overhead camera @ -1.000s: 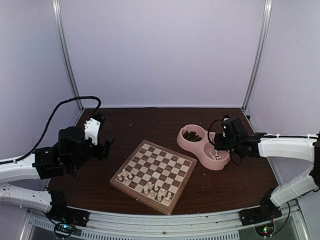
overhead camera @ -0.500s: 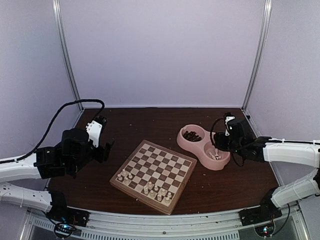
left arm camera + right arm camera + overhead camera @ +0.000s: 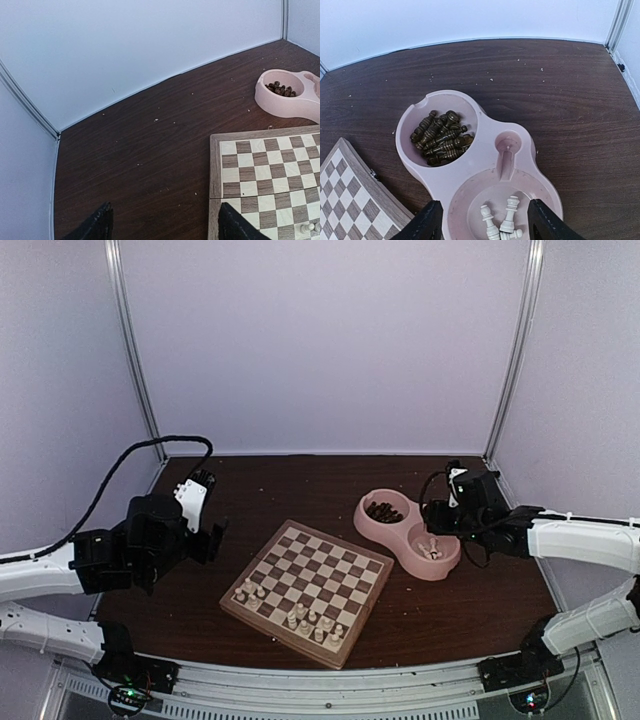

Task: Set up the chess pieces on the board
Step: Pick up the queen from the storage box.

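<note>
The board [image 3: 318,575] lies at the middle of the table, with several cream chess pieces [image 3: 312,623] standing on its two near rows. A few more cream pieces [image 3: 501,224] lie in the near well of the pink bowl [image 3: 485,150]. My right gripper [image 3: 485,221] hangs open some way above that well and those pieces, holding nothing; the top view shows it [image 3: 442,523] at the bowl's right end. My left gripper [image 3: 165,227] is open and empty over bare table, off the board's [image 3: 265,170] left edge, and sits left of the board in the top view [image 3: 210,537].
The bowl's [image 3: 400,530] far well holds dark brown pieces [image 3: 442,140], also seen from the left wrist [image 3: 280,89]. Pale walls with metal corner posts [image 3: 137,360] close in the table on three sides. A black cable [image 3: 120,465] loops over the left arm.
My right gripper has risen slightly and its jaws have opened wider. The left arm has barely moved, still open.
</note>
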Controlling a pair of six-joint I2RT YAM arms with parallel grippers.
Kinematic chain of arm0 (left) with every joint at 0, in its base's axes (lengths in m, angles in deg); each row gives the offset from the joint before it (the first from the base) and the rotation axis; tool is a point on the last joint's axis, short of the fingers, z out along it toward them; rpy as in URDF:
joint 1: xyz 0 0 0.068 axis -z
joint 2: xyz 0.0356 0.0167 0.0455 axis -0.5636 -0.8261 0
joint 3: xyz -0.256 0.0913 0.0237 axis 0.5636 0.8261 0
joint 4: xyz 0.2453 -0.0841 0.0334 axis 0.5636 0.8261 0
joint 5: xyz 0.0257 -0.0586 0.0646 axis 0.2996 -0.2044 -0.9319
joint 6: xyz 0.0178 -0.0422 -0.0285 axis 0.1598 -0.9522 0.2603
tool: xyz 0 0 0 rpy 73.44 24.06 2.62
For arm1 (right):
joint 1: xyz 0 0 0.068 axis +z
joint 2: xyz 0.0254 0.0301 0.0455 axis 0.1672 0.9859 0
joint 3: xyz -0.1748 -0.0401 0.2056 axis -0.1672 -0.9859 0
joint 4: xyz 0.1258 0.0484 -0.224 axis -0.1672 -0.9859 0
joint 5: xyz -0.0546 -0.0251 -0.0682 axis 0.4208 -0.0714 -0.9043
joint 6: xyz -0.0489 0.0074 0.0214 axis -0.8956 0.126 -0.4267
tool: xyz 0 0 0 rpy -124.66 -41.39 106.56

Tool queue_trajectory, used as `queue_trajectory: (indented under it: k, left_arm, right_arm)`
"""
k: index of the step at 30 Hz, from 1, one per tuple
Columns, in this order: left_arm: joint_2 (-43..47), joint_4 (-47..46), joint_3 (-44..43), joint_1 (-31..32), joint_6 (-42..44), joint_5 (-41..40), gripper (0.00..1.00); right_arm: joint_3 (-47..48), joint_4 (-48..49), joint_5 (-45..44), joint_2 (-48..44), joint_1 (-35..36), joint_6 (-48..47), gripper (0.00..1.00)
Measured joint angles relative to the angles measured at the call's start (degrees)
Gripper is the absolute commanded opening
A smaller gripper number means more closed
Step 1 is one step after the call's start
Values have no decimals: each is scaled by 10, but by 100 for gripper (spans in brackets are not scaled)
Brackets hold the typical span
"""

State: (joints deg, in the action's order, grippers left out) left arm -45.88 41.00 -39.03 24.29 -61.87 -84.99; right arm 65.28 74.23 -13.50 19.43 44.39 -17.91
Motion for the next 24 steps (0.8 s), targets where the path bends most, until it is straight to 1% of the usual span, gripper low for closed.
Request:
queue_trajectory:
  k: [8, 12, 17, 24]
  left_arm:
    - [-51, 1, -5, 0, -13, 33, 72]
    - [-75, 10, -22, 0, -15, 39, 72]
    - [-76, 11, -28, 0, -13, 34, 73]
    - [-70, 9, -28, 0, -7, 33, 73]
  right_arm:
    - [0, -19, 29, 18, 6, 35, 60]
    - [24, -43, 36, 56, 6, 45, 59]
    - [62, -69, 42, 101, 6, 53, 56]
    - [70, -93, 27, 117, 1, 65, 51]
